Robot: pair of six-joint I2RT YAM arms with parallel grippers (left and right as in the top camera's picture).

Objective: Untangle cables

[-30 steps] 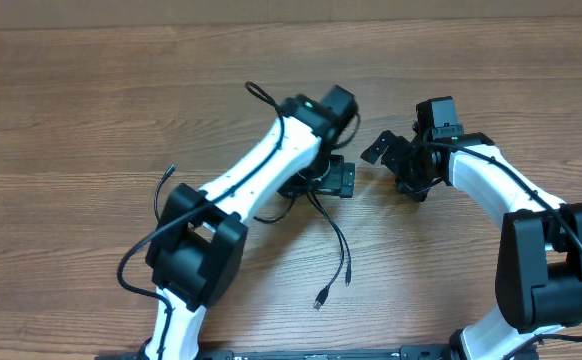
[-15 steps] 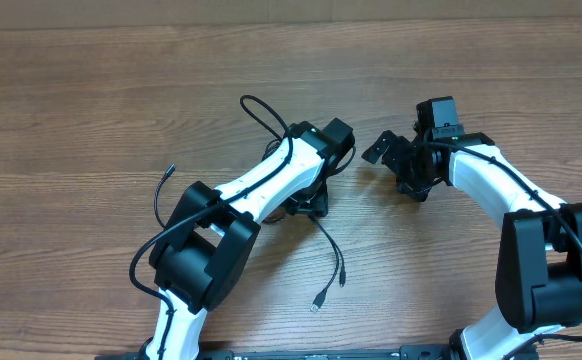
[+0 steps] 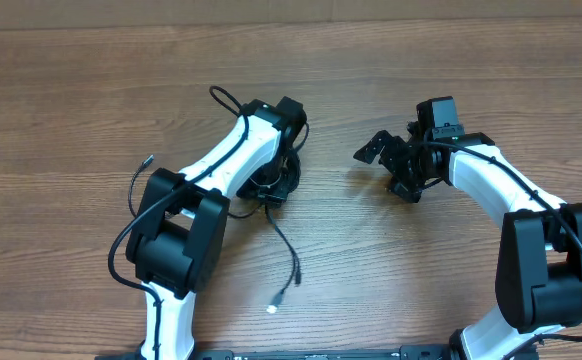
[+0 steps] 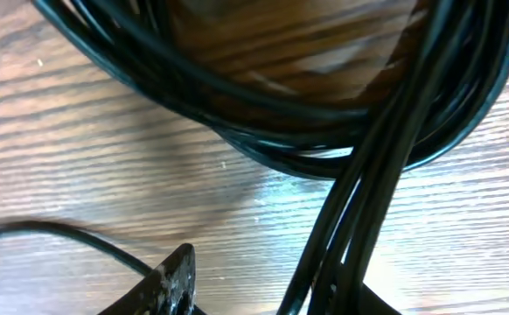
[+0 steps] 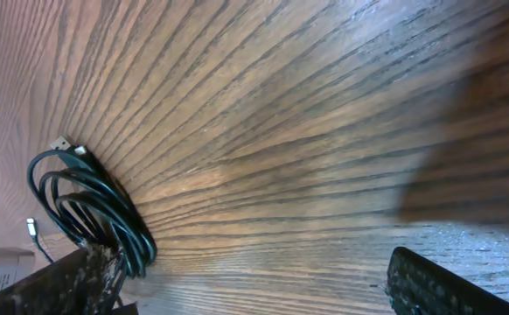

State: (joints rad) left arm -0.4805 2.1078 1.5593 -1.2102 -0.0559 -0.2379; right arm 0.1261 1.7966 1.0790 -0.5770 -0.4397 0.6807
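Wood-grain table (image 3: 71,100) bears a coil of black cables (image 4: 386,149), two loose ends trailing toward the near edge, one with a silver-tipped plug (image 3: 272,308)

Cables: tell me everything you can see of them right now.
The cables are thin, glossy black cords. Several are wound into a loose, overlapping coil lying flat on the wood table. A few strands leave the coil and pass between the left gripper's jaws, though a firm pinch can't be confirmed. Two loose ends trail toward the robot's base, and one ends in a silver plug.
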